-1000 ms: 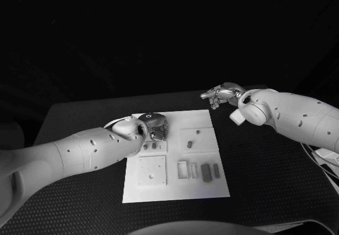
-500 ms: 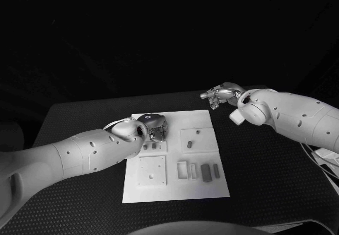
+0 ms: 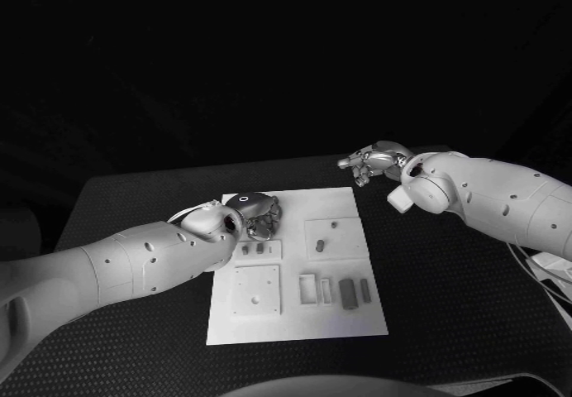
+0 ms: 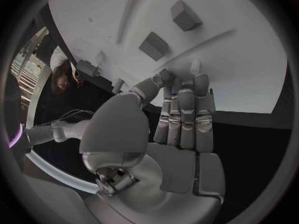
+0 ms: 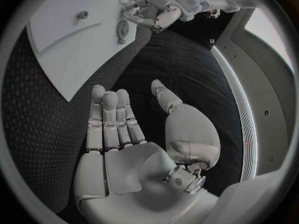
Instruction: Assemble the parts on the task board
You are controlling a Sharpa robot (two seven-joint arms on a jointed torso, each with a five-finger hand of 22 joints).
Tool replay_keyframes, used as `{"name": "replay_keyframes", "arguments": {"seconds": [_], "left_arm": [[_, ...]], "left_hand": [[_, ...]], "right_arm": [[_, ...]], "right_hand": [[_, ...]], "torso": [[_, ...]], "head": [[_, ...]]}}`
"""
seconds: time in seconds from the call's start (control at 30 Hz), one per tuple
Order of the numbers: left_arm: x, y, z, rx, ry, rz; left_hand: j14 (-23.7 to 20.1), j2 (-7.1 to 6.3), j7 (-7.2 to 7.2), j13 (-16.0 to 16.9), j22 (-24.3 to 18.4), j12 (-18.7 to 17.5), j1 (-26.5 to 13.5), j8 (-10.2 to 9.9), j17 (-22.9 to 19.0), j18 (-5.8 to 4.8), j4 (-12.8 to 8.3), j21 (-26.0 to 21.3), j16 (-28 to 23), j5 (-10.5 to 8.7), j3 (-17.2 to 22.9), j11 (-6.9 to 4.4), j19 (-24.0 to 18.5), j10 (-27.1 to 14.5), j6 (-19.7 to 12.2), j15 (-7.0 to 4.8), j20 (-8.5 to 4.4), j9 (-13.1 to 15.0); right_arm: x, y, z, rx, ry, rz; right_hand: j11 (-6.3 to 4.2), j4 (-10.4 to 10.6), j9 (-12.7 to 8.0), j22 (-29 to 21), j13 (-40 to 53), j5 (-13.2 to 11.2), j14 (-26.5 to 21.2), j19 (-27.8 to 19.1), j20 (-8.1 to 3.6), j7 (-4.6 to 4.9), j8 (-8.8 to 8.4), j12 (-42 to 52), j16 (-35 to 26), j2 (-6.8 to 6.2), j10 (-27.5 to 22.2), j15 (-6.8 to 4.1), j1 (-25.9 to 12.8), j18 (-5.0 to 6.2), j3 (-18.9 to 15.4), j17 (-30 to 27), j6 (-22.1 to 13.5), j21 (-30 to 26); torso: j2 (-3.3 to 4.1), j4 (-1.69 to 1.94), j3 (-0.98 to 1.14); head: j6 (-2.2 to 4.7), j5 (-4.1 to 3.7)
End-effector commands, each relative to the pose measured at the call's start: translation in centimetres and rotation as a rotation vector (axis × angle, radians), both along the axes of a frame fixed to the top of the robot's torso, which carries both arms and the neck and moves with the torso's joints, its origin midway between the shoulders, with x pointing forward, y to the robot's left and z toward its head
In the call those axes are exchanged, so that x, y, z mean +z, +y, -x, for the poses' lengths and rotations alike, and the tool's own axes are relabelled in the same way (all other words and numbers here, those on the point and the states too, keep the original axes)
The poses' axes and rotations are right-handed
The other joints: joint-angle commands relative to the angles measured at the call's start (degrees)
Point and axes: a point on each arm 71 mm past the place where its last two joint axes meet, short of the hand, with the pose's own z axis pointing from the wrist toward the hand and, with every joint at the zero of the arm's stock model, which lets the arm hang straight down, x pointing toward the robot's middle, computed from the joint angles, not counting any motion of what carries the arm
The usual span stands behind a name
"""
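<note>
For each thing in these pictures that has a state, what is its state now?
left hand: over the far left corner of the task board, fingers nearly closed, holding a part.
right hand: above the table beyond the board's far right corner, open, empty.
task board: flat on the table.
other parts: lying on the board.

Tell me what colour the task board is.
White; the task board shows best in the head view, against the black table.
</note>
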Motion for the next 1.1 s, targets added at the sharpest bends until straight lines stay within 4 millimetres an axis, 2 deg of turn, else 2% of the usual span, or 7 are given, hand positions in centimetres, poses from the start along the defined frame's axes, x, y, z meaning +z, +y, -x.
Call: {"name": "replay_keyframes", "arguments": {"seconds": [0.03,0.3,0.43,0.63,0.83,1.03,1.1], "left_arm": [[0.4,-0.2,0.1,-0.009,-0.017,0.051],[1.7,0.3,0.0,0.012,0.011,0.113],[2.5,1.1,0.1,0.031,0.044,0.137],[2.7,2.3,0.2,0.01,0.145,0.063],[2.5,3.6,-0.1,0.037,0.152,0.035],[2.3,4.7,-0.4,0.057,0.15,0.018],[2.4,4.8,-0.4,0.062,0.144,0.02]], "left_hand": [[0.45,1.07,-0.03,0.68,1.4,0.12,0.41,0.13,-0.08,3.04,0.05,0.34,0.26,0.14,0.34,-0.06,0.45,0.39,0.48,-0.09,-0.06,-0.05],[0.5,1.13,-0.03,0.68,1.38,0.05,0.37,0.12,-0.13,3.01,0.06,0.37,0.2,0.15,0.37,-0.07,0.47,0.38,0.46,-0.1,-0.1,-0.03],[0.52,1.15,-0.03,0.68,1.38,0.03,0.35,0.12,-0.14,3.0,0.06,0.38,0.18,0.14,0.37,-0.07,0.48,0.39,0.46,-0.11,-0.11,-0.02],[0.55,1.36,0.01,0.68,1.36,-0.09,0.16,0.07,-0.22,2.93,0.07,0.39,0.08,0.14,0.3,-0.05,0.46,0.36,0.38,-0.1,-0.15,-0.01],[0.56,1.4,0.01,0.69,1.36,-0.1,0.15,0.07,-0.23,2.92,0.05,0.39,0.07,0.16,0.29,-0.06,0.46,0.39,0.38,-0.1,-0.17,0.0],[0.58,1.5,0.01,0.7,1.36,-0.13,0.14,0.07,-0.26,2.9,0.04,0.4,0.04,0.16,0.28,-0.06,0.45,0.41,0.37,-0.1,-0.2,0.02],[0.58,1.51,0.01,0.7,1.36,-0.14,0.13,0.07,-0.26,2.9,0.03,0.4,0.03,0.16,0.28,-0.06,0.45,0.41,0.37,-0.1,-0.2,0.02]], "right_arm": [[0.0,0.2,0.0,0.016,-0.002,-0.007],[0.0,0.1,0.1,0.015,-0.002,-0.006],[0.0,0.0,0.1,0.013,-0.001,-0.005],[0.0,-0.2,0.1,0.012,0.0,-0.004],[0.0,-0.2,0.1,0.011,0.0,-0.004],[0.0,-0.3,0.1,0.009,0.0,-0.003],[0.0,-0.3,0.1,0.009,0.0,-0.003]], "right_hand": [[-0.06,0.07,-0.02,0.05,-0.07,0.2,0.07,0.11,0.37,0.39,0.35,0.36,-0.36,0.49,0.18,-0.34,-0.26,0.84,-0.11,-0.01,0.09,-0.36],[-0.06,0.07,-0.02,0.06,-0.11,0.2,0.07,0.11,0.36,0.39,0.35,0.38,-0.36,0.49,0.17,-0.34,-0.26,0.84,-0.11,-0.01,0.09,-0.37],[-0.06,0.07,-0.02,0.06,-0.13,0.2,0.07,0.11,0.36,0.39,0.35,0.4,-0.37,0.49,0.17,-0.34,-0.26,0.84,-0.12,-0.01,0.09,-0.38],[-0.06,0.06,-0.02,0.07,-0.16,0.2,0.07,0.11,0.36,0.39,0.35,0.41,-0.37,0.48,0.16,-0.34,-0.26,0.84,-0.12,-0.01,0.09,-0.39],[-0.06,0.06,-0.02,0.07,-0.18,0.2,0.07,0.11,0.36,0.39,0.36,0.42,-0.37,0.47,0.16,-0.34,-0.26,0.84,-0.13,-0.01,0.09,-0.39],[-0.06,0.06,-0.02,0.08,-0.2,0.2,0.07,0.11,0.36,0.39,0.36,0.44,-0.37,0.46,0.15,-0.34,-0.26,0.84,-0.14,0.0,0.09,-0.4],[-0.06,0.05,-0.02,0.08,-0.21,0.2,0.07,0.11,0.36,0.39,0.36,0.44,-0.38,0.46,0.15,-0.34,-0.26,0.84,-0.14,0.0,0.09,-0.4]], "torso": [[0.01,0.01,-0.01],[0.01,0.03,-0.08],[-0.06,0.14,-0.02],[-0.04,0.16,-0.05],[0.01,0.08,-0.01],[0.02,0.07,-0.09],[0.0,0.09,-0.03]], "head": [[0.05,0.19],[0.21,0.27],[0.25,0.25],[0.25,0.32],[0.27,0.47],[0.17,0.48],[0.12,0.47]]}}
